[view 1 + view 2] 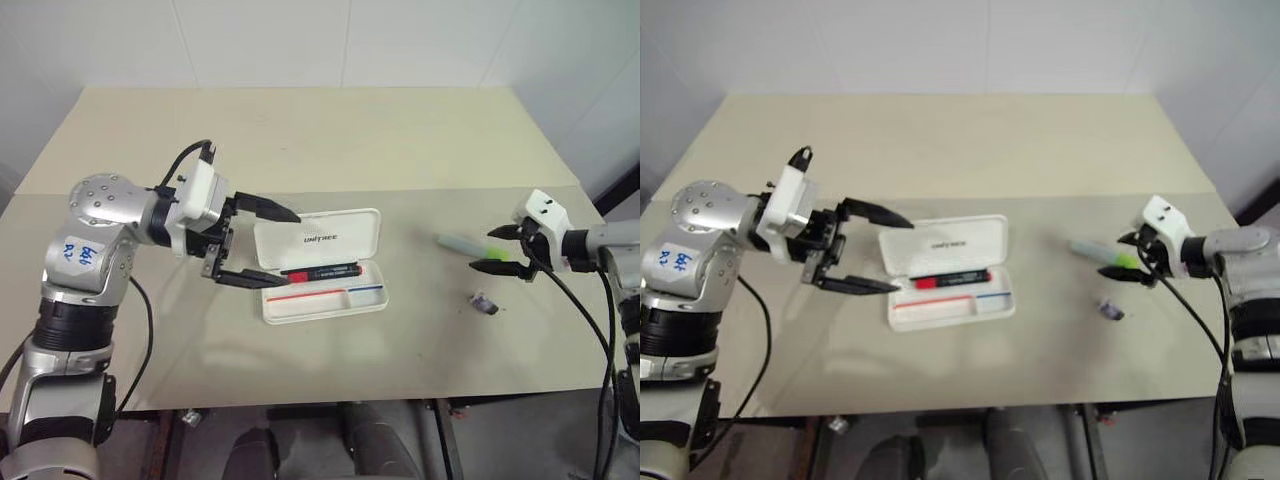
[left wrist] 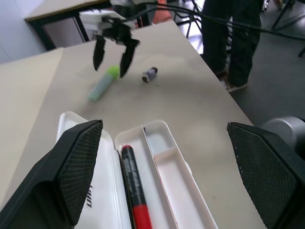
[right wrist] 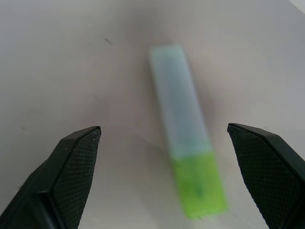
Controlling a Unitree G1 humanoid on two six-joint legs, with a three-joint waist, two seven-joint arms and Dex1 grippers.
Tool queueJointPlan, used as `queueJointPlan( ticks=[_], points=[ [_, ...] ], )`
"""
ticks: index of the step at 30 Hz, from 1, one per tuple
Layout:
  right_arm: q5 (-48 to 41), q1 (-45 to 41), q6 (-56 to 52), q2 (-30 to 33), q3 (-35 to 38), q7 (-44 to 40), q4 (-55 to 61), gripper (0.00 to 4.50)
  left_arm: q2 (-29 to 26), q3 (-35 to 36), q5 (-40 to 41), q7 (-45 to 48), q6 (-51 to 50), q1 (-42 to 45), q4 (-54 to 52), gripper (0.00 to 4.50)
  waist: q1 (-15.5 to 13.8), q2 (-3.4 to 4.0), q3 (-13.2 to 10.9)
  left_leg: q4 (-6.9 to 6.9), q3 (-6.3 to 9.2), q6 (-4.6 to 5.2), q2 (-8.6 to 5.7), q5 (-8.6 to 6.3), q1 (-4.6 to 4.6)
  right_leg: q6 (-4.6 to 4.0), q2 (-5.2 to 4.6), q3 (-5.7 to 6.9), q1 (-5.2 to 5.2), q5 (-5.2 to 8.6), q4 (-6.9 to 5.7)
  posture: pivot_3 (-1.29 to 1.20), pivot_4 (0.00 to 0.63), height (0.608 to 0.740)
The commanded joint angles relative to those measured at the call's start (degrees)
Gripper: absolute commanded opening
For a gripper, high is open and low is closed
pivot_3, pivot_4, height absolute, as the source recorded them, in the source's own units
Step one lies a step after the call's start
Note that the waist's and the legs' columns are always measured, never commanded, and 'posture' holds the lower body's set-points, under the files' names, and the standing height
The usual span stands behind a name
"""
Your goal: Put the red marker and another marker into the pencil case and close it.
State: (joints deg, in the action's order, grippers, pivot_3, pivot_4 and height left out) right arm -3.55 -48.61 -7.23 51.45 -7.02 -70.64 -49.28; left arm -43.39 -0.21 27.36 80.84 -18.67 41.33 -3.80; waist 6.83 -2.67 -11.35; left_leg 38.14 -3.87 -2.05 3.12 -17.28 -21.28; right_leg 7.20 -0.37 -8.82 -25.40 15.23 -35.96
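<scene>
One wide beige table (image 1: 300, 140) stands against white walls, and in the left wrist view a person's dark trouser legs (image 2: 233, 38) stand beside its edge. The pencil case (image 1: 322, 262), white with rounded corners and dark lettering on its raised lid, lies open near the table's middle; the red marker (image 1: 320, 271) rests in its tray. Another marker (image 1: 470, 246), pale mint with a bright green end, lies flat towards the right, a small dark stubby object (image 1: 485, 302) near it. The left gripper (image 1: 262, 245) hovers beside the case, jaws wide apart and empty. The right gripper (image 1: 497, 248) hangs over the green marker, jaws apart, holding nothing.
</scene>
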Motion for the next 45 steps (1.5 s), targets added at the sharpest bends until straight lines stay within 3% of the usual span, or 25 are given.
queueJointPlan(
  ticks=[1, 5, 8, 16, 22, 28, 31, 36, 45],
  points=[
    [3.9, -4.3, 3.2, -0.8, -1.6, -0.9, -7.2, 4.50, -1.3, 2.0, 1.1, -0.1, 0.8, 0.0, -1.2, 4.49, 0.4, 0.01, 0.0, 0.00, 0.00, 0.00, 0.00, 0.00, 0.00, 0.00, -0.01, 0.00, 0.00, 0.00, 0.00, 0.00, 0.150, 0.740],
    [7.5, -7.8, 4.7, -2.5, -3.6, -2.9, -14.0, 4.50, -2.0, 2.4, 1.1, 0.1, 0.9, -0.5, -1.0, 4.49, 1.1, 0.01, 0.0, -0.01, 0.03, -0.01, 0.00, 0.01, 0.00, 0.00, 0.00, 0.02, 0.00, 0.00, -0.01, 0.00, 0.150, 0.740],
    [9.9, -9.8, 4.6, -3.2, -5.4, -6.6, -17.5, 3.88, -2.8, 2.5, 1.3, 0.6, 0.8, -0.4, -0.7, 4.50, 1.4, 0.01, 0.0, -0.01, 0.03, -0.01, -0.02, 0.01, 0.00, 0.02, -0.03, 0.03, 0.00, 0.00, -0.02, 0.00, 0.150, 0.740],
    [11.7, -13.1, 7.2, -4.9, -4.2, -5.1, -20.7, 1.17, -4.4, 3.7, 1.4, 1.6, 1.5, -1.7, 0.2, 4.50, 2.0, 0.01, 0.0, -0.01, 0.06, -0.04, -0.01, 0.02, 0.03, 0.01, -0.02, 0.05, 0.02, 0.00, -0.07, 0.00, 0.150, 0.740],
    [10.7, -12.9, 10.8, -4.5, -2.4, -4.0, -19.7, 1.17, -4.1, 3.6, 0.2, 1.4, 4.8, -3.7, 2.4, 4.50, 2.7, 0.01, 0.0, 0.03, 0.07, -0.06, -0.09, 0.04, 0.04, 0.09, -0.11, 0.03, 0.08, -0.04, -0.06, 0.00, 0.150, 0.740],
    [6.5, -9.3, 8.4, -2.6, -0.6, -15.3, -8.3, 1.17, -5.2, 3.0, 0.1, 2.1, 5.3, -6.0, 3.3, 4.50, 2.9, 0.04, 0.0, 0.00, 0.08, -0.05, -0.12, 0.05, 0.05, 0.12, -0.13, 0.03, 0.07, -0.06, -0.08, 0.00, 0.150, 0.740],
    [-0.1, 0.5, -0.4, 0.1, 0.2, -21.3, 14.8, 1.17, -6.2, 2.8, -1.4, 3.5, 8.0, -8.2, 5.1, 4.50, 2.5, 0.05, 0.0, -0.03, 0.22, -0.06, -0.11, 0.05, 0.02, 0.14, -0.11, 0.09, 0.06, 0.03, -0.15, 0.00, 0.150, 0.740],
    [-9.4, 11.4, -17.5, 1.2, 0.8, -17.1, 47.2, 1.17, -6.7, 2.8, -3.4, 4.1, 12.8, -10.9, 7.4, 4.50, 2.2, 0.07, 0.0, 0.00, 0.22, -0.06, -0.12, 0.04, 0.02, 0.14, -0.13, 0.05, 0.04, 0.08, -0.25, 0.00, 0.150, 0.740],
    [-13.6, 9.5, -32.1, -6.7, -6.1, -6.9, 66.5, 1.17, -5.4, 1.8, -4.3, 2.9, 14.9, -13.9, 7.9, 4.50, 1.1, -0.02, 0.0, 0.06, 0.25, -0.04, -0.17, 0.04, 0.03, 0.07, -0.15, 0.06, 0.03, 0.10, -0.31, 0.00, 0.150, 0.740]
  ],
)
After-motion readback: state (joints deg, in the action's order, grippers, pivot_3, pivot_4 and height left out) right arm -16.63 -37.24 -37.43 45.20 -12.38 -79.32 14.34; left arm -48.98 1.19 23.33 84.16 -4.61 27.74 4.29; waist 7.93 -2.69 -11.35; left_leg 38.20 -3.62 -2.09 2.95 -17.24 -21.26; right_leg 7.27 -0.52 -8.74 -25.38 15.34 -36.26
